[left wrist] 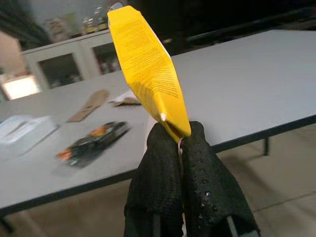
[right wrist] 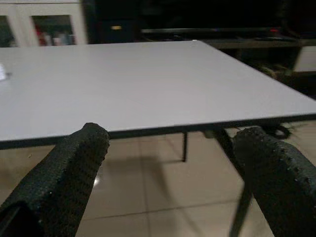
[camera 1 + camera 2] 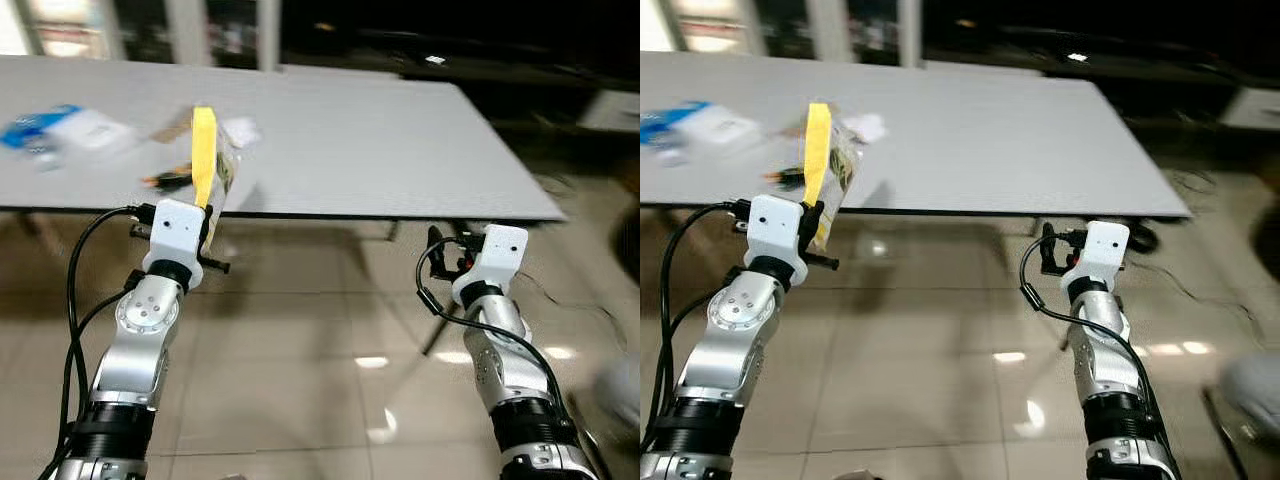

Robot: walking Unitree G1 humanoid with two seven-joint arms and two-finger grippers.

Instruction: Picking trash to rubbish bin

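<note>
Left hand (image 1: 180,143) clamped on yellow packet (image 1: 148,69), upright above fingers. Right hand (image 2: 170,148) wide open, empty. Left wrist view: dark wrapper (image 1: 91,143) on surface (image 1: 256,84) beyond.

Dim room, glare on glossy floor (image 3: 372,361), motion blur at edges

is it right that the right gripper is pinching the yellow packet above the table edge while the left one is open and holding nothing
Not quite: the sides are swapped. The left gripper is shut on the yellow packet, as the left wrist view shows, held up at the near edge of the grey table. The right gripper is the open one holding nothing, seen in the right wrist view.
</note>
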